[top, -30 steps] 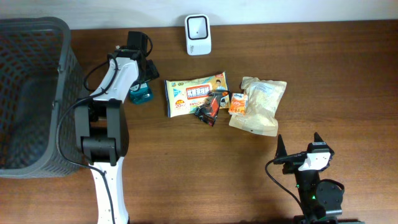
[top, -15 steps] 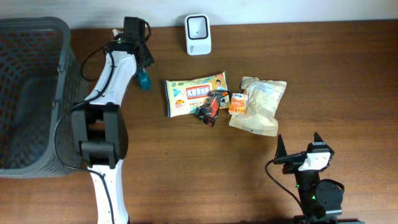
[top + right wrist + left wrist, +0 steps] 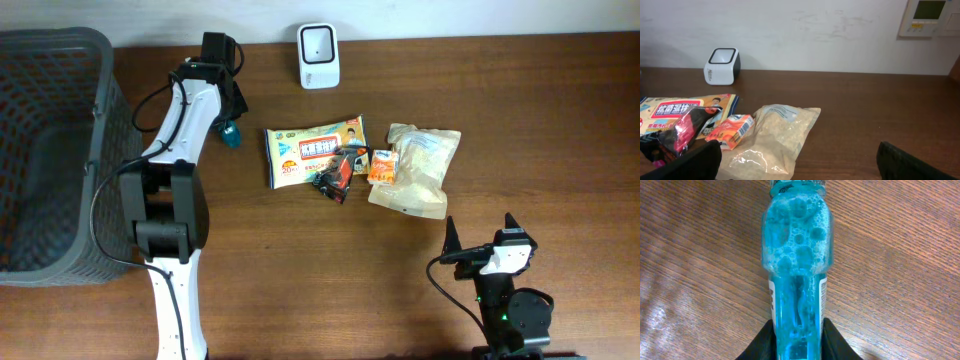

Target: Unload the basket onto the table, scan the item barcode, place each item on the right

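The blue bottle (image 3: 797,255) is over the back left of the table (image 3: 300,290), gripped by the left gripper (image 3: 799,342) across its labelled lower body. It looks rigid, clear-walled and slick, and probably has some weight (the froth suggests liquid that will slosh), so a low, squared hold seems wise. The basket (image 3: 105,100) walls off the left and the wipes pack (image 3: 300,145) lies to the right. The scanner (image 3: 318,55) stands near, with bare wood between. The right gripper (image 3: 480,232) rests wide open, well apart.
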Controlling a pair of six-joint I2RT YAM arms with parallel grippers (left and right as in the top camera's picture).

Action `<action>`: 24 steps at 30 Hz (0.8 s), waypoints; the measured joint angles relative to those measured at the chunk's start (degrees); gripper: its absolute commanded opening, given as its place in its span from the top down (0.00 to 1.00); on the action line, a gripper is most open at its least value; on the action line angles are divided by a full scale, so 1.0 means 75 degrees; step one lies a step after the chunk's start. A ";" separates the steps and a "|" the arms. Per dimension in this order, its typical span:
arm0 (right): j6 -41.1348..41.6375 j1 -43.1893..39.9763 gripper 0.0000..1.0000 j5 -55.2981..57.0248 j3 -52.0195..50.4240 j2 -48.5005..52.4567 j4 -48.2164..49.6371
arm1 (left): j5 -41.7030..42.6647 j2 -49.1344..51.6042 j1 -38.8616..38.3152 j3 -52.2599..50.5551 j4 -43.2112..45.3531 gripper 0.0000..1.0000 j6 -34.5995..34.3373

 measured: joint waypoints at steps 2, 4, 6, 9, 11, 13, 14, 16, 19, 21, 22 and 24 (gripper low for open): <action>0.0000 0.0000 0.02 0.0000 0.0000 0.0000 0.0000 | 0.0009 0.0000 0.0000 0.0012 -0.0023 1.00 0.0000; 0.0000 0.0000 0.02 0.0003 0.0000 0.0000 0.0000 | 0.0052 0.0000 0.0000 0.0026 -0.0090 1.00 0.0000; 0.0000 0.0000 0.01 0.0000 0.0000 0.0000 0.0000 | 0.0050 0.0000 0.0000 0.0035 -0.0140 1.00 0.0000; 0.0000 0.0000 0.01 0.0000 0.0000 0.0000 0.0000 | -0.0012 0.0000 -0.0003 0.0055 -0.0175 1.00 0.0000; -0.0003 0.0000 0.02 0.0000 0.0000 0.0000 0.0000 | -0.0216 -0.0015 -0.0041 0.0055 -0.0219 1.00 0.0000; -0.0003 0.0000 0.01 0.0003 0.0000 0.0000 0.0000 | -0.0440 -0.0052 -0.0102 0.0052 -0.0277 1.00 0.0003; -0.0009 0.0000 0.01 0.0000 0.0000 0.0000 -0.0003 | -0.0533 -0.0105 -0.0137 0.0052 -0.0286 1.00 0.0000; -0.0006 0.0000 0.02 0.0003 0.0000 0.0000 0.0000 | -0.0624 -0.0271 -0.0187 0.0047 -0.0286 1.00 0.0003; -0.0003 0.0000 0.01 0.0000 0.0000 0.0000 0.0000 | -0.0726 -0.0810 -0.0341 0.0032 -0.0294 1.00 0.0061; 0.0000 0.0000 0.01 0.0000 0.0000 0.0000 -0.0003 | -0.0758 -0.1364 -0.0533 0.0032 -0.0300 1.00 0.0093; 0.0000 0.0000 0.01 0.0003 0.0000 0.0000 0.0000 | -0.0758 -0.1574 -0.0621 0.0032 -0.0321 1.00 0.0096; -0.0003 0.0000 0.01 0.0000 0.0000 0.0000 0.0000 | -0.0764 -0.2020 -0.0799 0.0032 -0.0420 1.00 0.0122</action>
